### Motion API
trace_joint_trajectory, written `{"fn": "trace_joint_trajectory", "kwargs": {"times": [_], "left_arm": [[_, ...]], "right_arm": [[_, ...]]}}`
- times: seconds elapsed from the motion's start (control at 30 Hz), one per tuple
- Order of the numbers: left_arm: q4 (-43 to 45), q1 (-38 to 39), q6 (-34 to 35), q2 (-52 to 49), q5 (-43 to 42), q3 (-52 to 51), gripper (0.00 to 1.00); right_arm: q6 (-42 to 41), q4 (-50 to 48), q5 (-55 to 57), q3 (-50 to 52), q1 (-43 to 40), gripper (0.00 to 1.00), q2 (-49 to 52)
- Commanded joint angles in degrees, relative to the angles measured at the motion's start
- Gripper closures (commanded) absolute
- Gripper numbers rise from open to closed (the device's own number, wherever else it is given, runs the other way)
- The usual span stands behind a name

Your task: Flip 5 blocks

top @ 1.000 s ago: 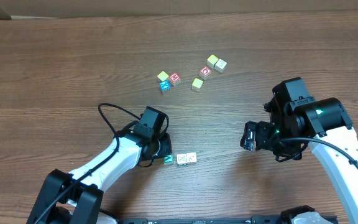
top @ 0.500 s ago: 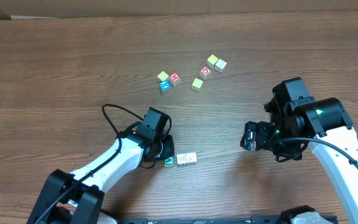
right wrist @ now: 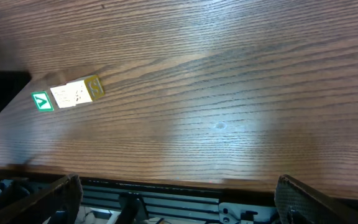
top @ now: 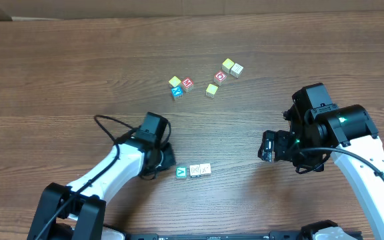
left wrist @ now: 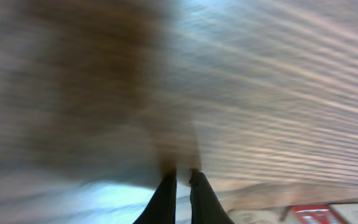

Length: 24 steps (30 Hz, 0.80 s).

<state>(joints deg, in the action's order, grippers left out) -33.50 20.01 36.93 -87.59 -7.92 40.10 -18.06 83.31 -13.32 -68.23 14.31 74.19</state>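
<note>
Blocks point(left wrist: 312, 214) cropped at blurred left wrist view's edge

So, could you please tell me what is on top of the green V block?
Nothing lies on the green V block; its top face is bare. Its underside, against the table, is hidden.
</note>
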Motion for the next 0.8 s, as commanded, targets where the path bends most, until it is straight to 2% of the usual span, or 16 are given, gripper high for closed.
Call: {"fn": "trace_joint_trajectory", "kwargs": {"times": [0.0, 0.13, 0.37, 0.77], "left_arm": [[-2.82, -0.66, -1.97, -0.63, 1.03, -0.83, 0.96], [-3.56, 2.75, -4.48, -0.63, -1.86, -0.83, 0.96], [-2.78, 8.39, -4.26, -0.66, -1.60, -0.83, 0.96], [-1.55, 8.94, -2.91, -0.66, -1.60, -0.83, 0.96]], "right_arm": [[-0.46, -0.50, -0.46, 0.07, 0.26, 0.00, -0.57], [-0.46, -1.01, -0.48, 0.07, 0.26, 0.00, -0.57], [-0.46, -0.92, -0.46, 0.07, 0.26, 0.00, -0.57], [-0.46, -0.72, -0.48, 0.07, 0.26, 0.00, -0.57]]}}
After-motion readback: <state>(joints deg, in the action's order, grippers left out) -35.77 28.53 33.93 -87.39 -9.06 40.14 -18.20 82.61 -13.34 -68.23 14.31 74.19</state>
